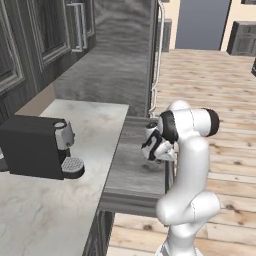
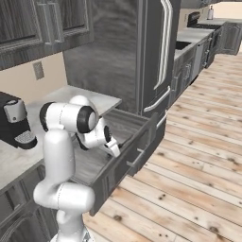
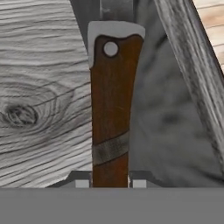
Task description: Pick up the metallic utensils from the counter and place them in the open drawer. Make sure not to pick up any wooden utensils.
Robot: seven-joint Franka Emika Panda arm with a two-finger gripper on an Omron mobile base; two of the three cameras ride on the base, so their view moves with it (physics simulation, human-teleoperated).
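Observation:
My gripper (image 3: 110, 183) is shut on the knife (image 3: 111, 109), one of the metallic utensils. Its dark brown handle with a grey bolster and rivet runs up between the two fingertips (image 3: 82, 182). The gripper (image 1: 156, 149) hangs over the open drawer (image 1: 134, 172), close to its right side, pointing down; from the other side the gripper (image 2: 111, 147) sits just inside the drawer's dark front panel (image 2: 137, 156). The drawer's mottled grey floor (image 3: 173, 118) lies behind the knife. The light marbled counter (image 1: 85, 125) lies left of the drawer. The wooden utensils are out of view.
A black coffee machine (image 1: 35, 147) stands on the counter to the left. Tall dark cabinets (image 1: 125, 50) rise behind the drawer, with a long handle (image 2: 163, 52) on the panel beside it. Wooden floor (image 2: 189, 165) spreads to the right.

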